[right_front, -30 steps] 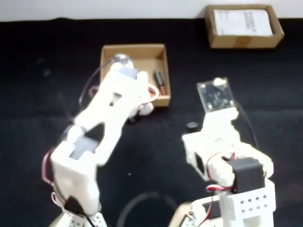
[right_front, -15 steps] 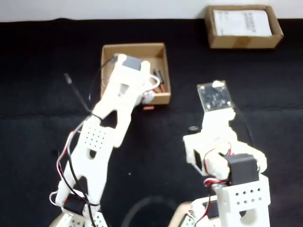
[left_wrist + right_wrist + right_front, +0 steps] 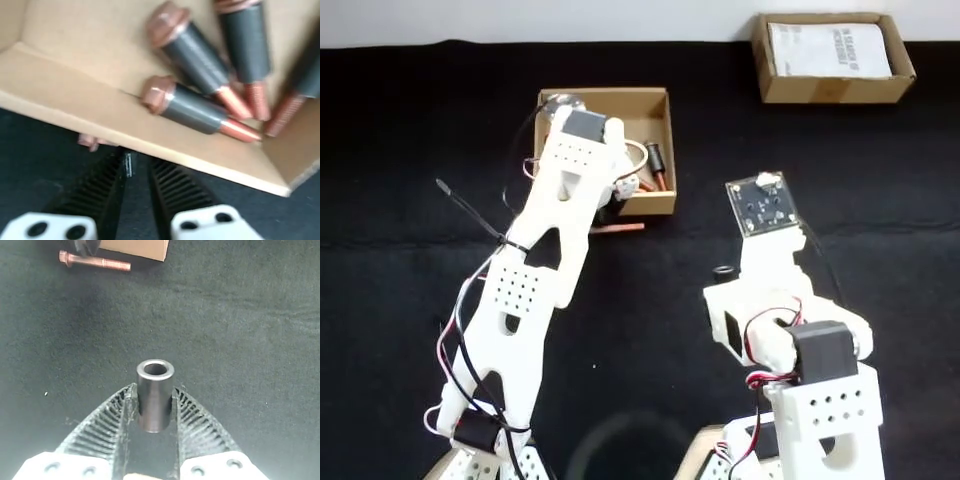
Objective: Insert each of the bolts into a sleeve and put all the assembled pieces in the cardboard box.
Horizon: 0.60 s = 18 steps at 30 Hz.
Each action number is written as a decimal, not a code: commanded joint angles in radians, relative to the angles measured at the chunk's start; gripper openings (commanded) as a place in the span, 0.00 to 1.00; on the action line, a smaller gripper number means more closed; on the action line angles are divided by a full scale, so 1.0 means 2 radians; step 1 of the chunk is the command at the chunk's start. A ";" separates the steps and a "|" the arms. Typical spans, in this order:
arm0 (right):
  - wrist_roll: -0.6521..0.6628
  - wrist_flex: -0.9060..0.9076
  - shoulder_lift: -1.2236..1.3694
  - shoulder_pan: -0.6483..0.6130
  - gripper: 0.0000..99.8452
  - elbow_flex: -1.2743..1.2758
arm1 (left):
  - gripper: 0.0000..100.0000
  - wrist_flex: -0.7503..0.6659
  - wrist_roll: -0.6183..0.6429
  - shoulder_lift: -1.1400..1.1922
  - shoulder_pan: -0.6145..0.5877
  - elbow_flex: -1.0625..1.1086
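Black cloth table point(image 3: 400, 120) carries everything. White left arm point(image 3: 545, 250) stretches out to the near wall of the open brown cardboard box point(image 3: 655, 207). White right arm point(image 3: 790, 300) sits folded closer to its base, well apart from the box. A second brown cardboard box with a white sheet inside point(image 3: 832, 92) sits at the far edge, not involved.

Left gripper point(image 3: 137, 160) is low at the box's outer wall point(image 3: 150, 135), jaws only a sliver apart, nothing between them. Probably lined up for the loose bolt.

Right gripper point(image 3: 154, 395) is clamped on a short grey metal sleeve point(image 3: 155, 375), held upright with the bore open. Likely presented that way so a bolt can go in.

Copper-coloured bolts in dark grey sleeves point(image 3: 192, 107) lie in a box corner, so those pieces count as finished. One bare copper-coloured hex-head bolt point(image 3: 617, 228) lies on the cloth just outside the box. It looks like the sleeve's missing partner.
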 commanded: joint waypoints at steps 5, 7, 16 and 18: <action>0.005 -0.008 -0.001 0.005 0.01 0.000 | 0.14 0.000 0.003 0.000 -0.023 0.011; 0.005 -0.008 -0.001 0.005 0.01 0.000 | 0.14 0.000 0.003 0.003 -0.023 0.012; 0.015 -0.009 0.000 0.005 0.01 0.001 | 0.14 0.008 0.002 -0.008 -0.019 0.013; 0.015 -0.009 0.000 0.005 0.01 0.001 | 0.14 0.008 0.002 -0.018 -0.019 0.026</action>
